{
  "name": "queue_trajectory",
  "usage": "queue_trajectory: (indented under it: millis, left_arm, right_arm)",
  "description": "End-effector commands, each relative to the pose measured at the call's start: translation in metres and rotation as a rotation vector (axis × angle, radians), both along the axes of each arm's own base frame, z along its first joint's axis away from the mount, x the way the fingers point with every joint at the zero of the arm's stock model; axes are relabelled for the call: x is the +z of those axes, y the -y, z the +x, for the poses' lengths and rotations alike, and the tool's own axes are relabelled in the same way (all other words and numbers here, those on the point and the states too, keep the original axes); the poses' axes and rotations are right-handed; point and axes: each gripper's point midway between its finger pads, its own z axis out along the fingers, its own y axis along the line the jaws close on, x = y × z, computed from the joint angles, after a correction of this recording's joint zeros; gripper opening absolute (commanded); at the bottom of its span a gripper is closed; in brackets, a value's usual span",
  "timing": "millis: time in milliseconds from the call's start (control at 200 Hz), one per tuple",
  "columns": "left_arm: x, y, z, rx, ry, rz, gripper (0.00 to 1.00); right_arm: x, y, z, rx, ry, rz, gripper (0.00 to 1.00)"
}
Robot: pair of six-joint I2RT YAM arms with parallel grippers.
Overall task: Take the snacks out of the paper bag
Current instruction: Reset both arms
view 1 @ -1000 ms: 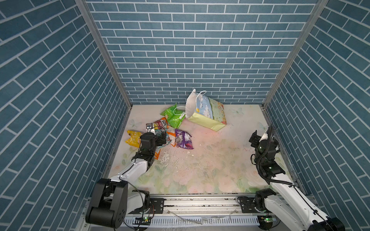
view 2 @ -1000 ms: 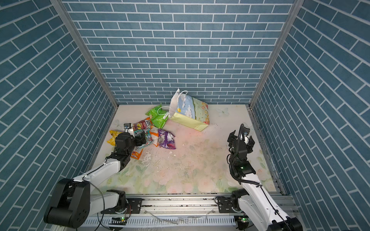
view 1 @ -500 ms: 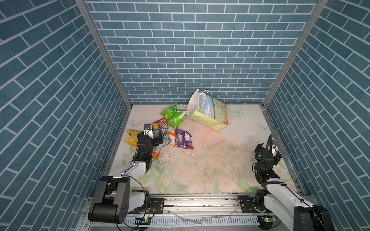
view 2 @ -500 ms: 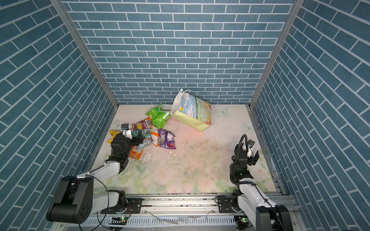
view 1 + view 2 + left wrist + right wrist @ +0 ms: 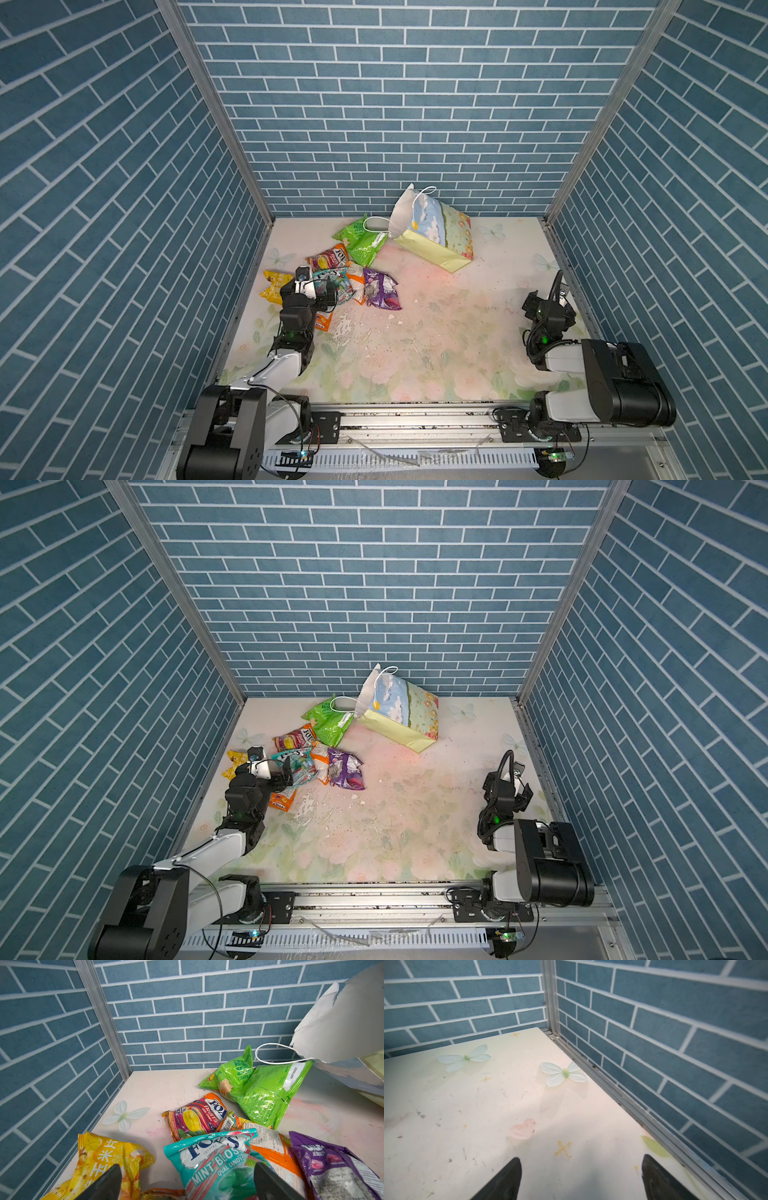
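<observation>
The paper bag lies on its side near the back wall of the flower-printed tabletop. Its white, torn-edged mouth is turned toward the robot's left, and one white cord handle is draped over the bright green packet. That packet lies outside the bag with one end touching the lip of the mouth. The other snacks are spread on the tabletop in a loose cluster toward the left wall, apart from the bag. An orange-red Fox's Fruits packet lies just beside the green one. A teal Fox's Mint Blossom packet overlaps an orange-and-white packet. A purple packet lies beside those on the side away from the wall, and a yellow packet lies nearest the left wall. In both top views a small orange packet peeks out from under the left arm's wrist. The left gripper hangs low over this cluster with its fingers spread wide. One finger is above the yellow packet and the other above the teal one, and nothing is pinched between them. The right gripper is well apart from the snacks and the bag, close to the right wall. It points at bare tabletop printed with pale butterflies, its fingers wide apart and holding nothing.
</observation>
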Motion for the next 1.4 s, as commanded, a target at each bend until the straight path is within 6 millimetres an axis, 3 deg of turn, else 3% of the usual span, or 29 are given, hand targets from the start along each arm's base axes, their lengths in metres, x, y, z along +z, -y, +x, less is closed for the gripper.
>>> queue_trajectory:
  millis: [0,90,130,180,255,405,440,660,1000,1070,1395]
  left_arm:
    - [0.006,0.002,-0.005,0.011,0.039,0.041,1.0]
    - [0.0,0.008,-0.007,0.012,0.001,0.089,1.0]
    - [-0.009,0.008,-0.008,0.016,-0.013,0.088,1.0]
    - [-0.021,0.007,-0.011,0.02,-0.012,0.087,1.0]
    - [-0.016,0.007,-0.015,0.014,0.057,0.106,1.0]
    - [-0.025,0.006,-0.001,0.017,0.016,0.141,1.0]
    - [-0.027,0.003,0.0,0.03,0.019,0.141,1.0]
    - [-0.047,-0.007,0.011,0.068,0.023,0.114,1.0]
    - [-0.058,-0.017,0.036,0.13,-0.137,0.115,0.99]
    - [-0.059,-0.026,0.037,0.167,-0.147,0.097,1.0]
    - [-0.058,-0.026,0.037,0.167,-0.145,0.094,1.0]
  right_arm:
    - [0.02,-0.019,0.024,0.135,0.059,-0.01,0.9]
    - [0.003,-0.035,0.036,0.247,0.01,-0.015,0.9]
    - [0.005,-0.038,0.04,0.265,0.018,-0.025,0.9]
    - [0.002,-0.034,0.04,0.237,-0.023,-0.007,0.9]
    - [0.001,-0.03,0.041,0.215,-0.018,-0.01,0.9]
    - [0.001,-0.029,0.042,0.207,-0.017,-0.012,0.92]
    - [0.001,-0.028,0.04,0.201,-0.022,-0.011,0.99]
    - [0.0,-0.028,0.045,0.2,-0.04,-0.007,0.99]
    - [-0.003,-0.029,0.047,0.207,-0.063,-0.008,0.99]
    - [-0.003,-0.028,0.047,0.206,-0.062,-0.008,0.99]
    - [-0.002,-0.029,0.048,0.207,-0.061,-0.008,0.99]
